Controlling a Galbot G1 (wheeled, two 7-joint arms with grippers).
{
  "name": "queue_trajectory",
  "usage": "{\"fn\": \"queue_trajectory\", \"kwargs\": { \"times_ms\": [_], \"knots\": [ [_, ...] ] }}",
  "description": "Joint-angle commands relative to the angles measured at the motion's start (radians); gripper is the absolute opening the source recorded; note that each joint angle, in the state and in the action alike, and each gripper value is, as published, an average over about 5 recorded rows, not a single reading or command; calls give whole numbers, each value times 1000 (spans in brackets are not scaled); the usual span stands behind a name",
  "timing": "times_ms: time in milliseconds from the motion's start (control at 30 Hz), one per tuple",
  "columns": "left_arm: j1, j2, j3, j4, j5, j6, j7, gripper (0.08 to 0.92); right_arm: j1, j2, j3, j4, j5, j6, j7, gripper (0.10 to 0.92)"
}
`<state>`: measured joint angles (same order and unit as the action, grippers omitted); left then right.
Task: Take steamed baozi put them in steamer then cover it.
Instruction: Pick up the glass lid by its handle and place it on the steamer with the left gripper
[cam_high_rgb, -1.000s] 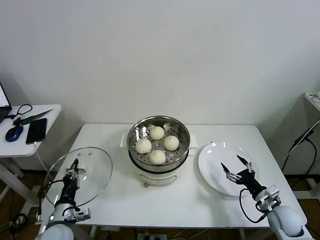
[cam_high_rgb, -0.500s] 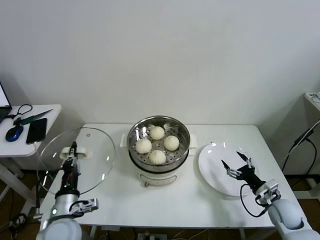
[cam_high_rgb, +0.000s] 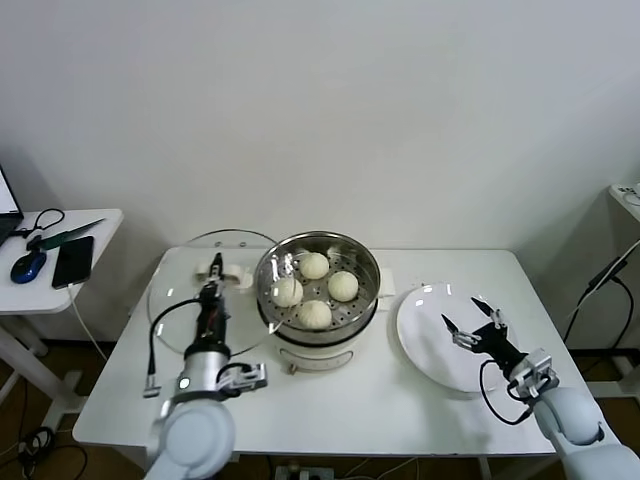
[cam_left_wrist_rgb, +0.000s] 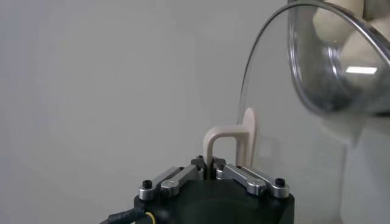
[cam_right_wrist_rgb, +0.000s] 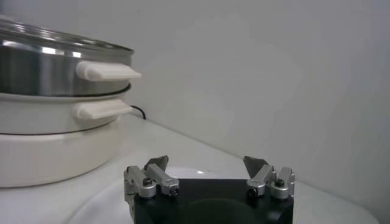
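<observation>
Left end effector (cam_high_rgb: 214, 268) clamped tight on the white handle (cam_left_wrist_rgb: 230, 141) of the cover (cam_high_rgb: 215, 290); cover carried clear of the tabletop (cam_high_rgb: 330, 400), tilted, its right edge overlapping the left rim of the steamer (cam_high_rgb: 318, 290). Handle seen gripped between the closed fingers (cam_left_wrist_rgb: 244, 176) in the left wrist view, glass disc standing edge-on beyond it. Cover not yet seated on the steamer; most of it hanging over the left part of the tabletop.

Steamer standing at the centre of the tabletop, steel basket on the white pot base. Four steamed baozi (cam_high_rgb: 315, 314) lying inside on the perforated floor: one far, one left, one right, one near, close together. Side handles of basket and base visible in the right wrist view.

Right end effector (cam_high_rgb: 474, 327) spread wide, holding nothing, hovering over the white plate (cam_high_rgb: 425, 335) to the right of the steamer. Fingers (cam_right_wrist_rgb: 157, 164) well apart in the right wrist view, with only the plate surface below.

Side table (cam_high_rgb: 60, 270) at far left, apart from the main tabletop, bearing a phone (cam_high_rgb: 73, 261), a mouse (cam_high_rgb: 28, 266) and a cable. Plain wall behind.
</observation>
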<state>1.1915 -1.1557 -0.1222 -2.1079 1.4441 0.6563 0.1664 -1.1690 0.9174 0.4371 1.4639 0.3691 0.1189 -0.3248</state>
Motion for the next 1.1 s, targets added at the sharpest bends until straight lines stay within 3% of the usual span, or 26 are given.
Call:
{"fn": "queue_trajectory", "kwargs": {
  "times_ms": [33,333,667,1100],
  "knots": [
    [-323,-149,345,156,80,128,181,150,14,-11,-12,-13,-1,-2,11,823],
    [-411,-266,389,316,80,129,178,150,-2,-2,14,-15,-9,2,15,823],
    [-395,-406,321,448,104,129,154,150,-23,11,39,-15,-21,8,15,823],
    [-403,-382,282,483,128,129,164,150,-32,15,55,-19,-29,15,10,823]
  ]
}}
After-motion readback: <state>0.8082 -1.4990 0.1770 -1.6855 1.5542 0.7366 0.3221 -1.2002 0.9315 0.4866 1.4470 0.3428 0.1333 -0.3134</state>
